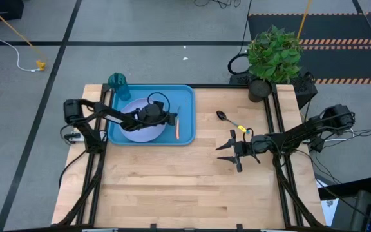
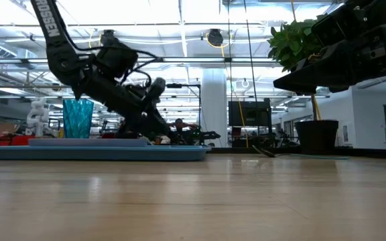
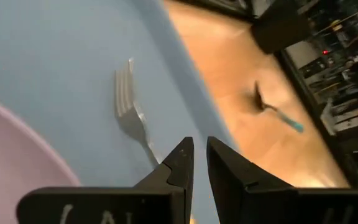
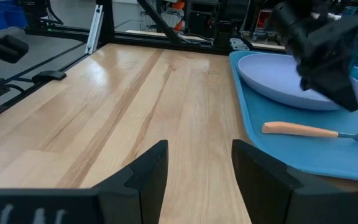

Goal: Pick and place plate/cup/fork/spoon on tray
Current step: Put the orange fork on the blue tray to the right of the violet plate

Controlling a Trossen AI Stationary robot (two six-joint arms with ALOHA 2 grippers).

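Observation:
The blue tray (image 1: pixel 184 96) lies at the table's far left. The lavender plate (image 1: pixel 134 132) lies flat in it. The fork (image 1: pixel 177 127) lies flat on the tray floor to the right of the plate, its orange handle (image 4: pixel 298 129) toward the near side and its tines (image 3: pixel 125 93) toward the far side. The teal cup (image 1: pixel 116 82) stands upright at the tray's far left corner. The spoon (image 1: pixel 226 118) lies on the bare table right of the tray. My left gripper (image 3: pixel 199 155) hovers over the plate's right edge and the fork, its fingers a narrow gap apart, empty. My right gripper (image 1: pixel 229 153) is open and empty mid-table.
A potted plant (image 1: pixel 273 55) stands at the table's far right corner. Bare wood (image 1: pixel 172 187) fills the near half of the table, and there is more between the tray and my right gripper. The spoon also shows in the left wrist view (image 3: pixel 273 111).

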